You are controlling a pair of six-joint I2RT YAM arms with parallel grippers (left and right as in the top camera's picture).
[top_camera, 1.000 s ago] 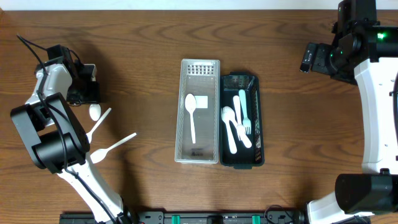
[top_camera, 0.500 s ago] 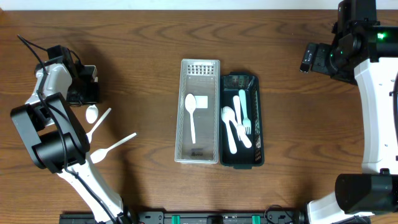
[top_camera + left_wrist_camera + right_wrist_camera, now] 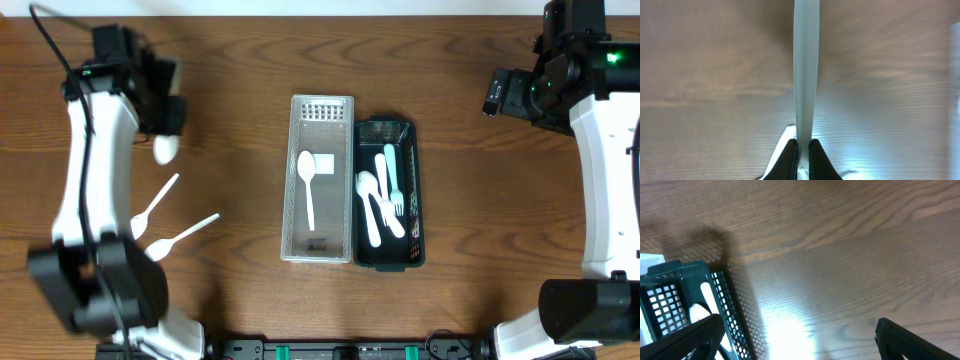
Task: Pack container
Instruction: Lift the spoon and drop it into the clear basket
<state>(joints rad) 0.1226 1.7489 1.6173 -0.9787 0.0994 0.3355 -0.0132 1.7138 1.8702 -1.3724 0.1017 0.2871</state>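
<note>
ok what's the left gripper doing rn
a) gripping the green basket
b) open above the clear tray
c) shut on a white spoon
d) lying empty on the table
c: in the left wrist view the left gripper has its two fingers pinched on the handle of a white spoon, and the overhead view shows the spoon's bowl sticking out just below that gripper.

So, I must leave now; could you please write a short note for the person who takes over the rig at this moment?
Left end effector: shut on a white plastic spoon, lifted above the table.
Right end effector: open, empty, off to the right of the baskets.
Done: one spoon lies in the clear basket; more cutlery in the green basket.
Left: pack the held spoon, then the two loose spoons on the table.
</note>
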